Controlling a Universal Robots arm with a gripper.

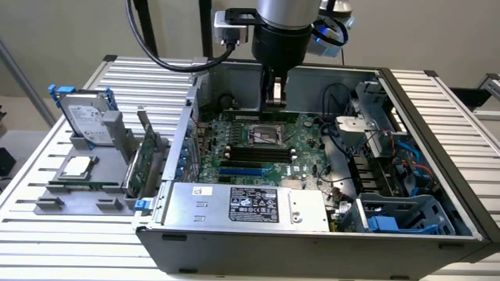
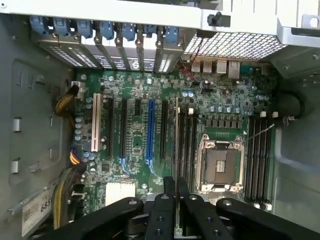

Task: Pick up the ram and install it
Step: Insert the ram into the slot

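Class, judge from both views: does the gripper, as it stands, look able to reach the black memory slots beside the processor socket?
Probably yes. The gripper, shut on the ram, hangs over the open motherboard, and the memory slots beside the socket lie bare with only a thin wire across them.

The counter [image 1: 445, 123] is ribbed bare aluminium, dully shiny. The case [image 1: 312, 252] is matt grey sheet metal; its power supply [image 1: 191, 204], lower centre, is bare metal with a glossy black label [image 1: 254, 206]. The matt black hand [image 2: 176, 181] pinches the ram's [image 2: 176, 140] thin board edge. Upper left, the hard drive [image 1: 84, 117] is silvery metal with blue plastic rails [image 1: 53, 93].
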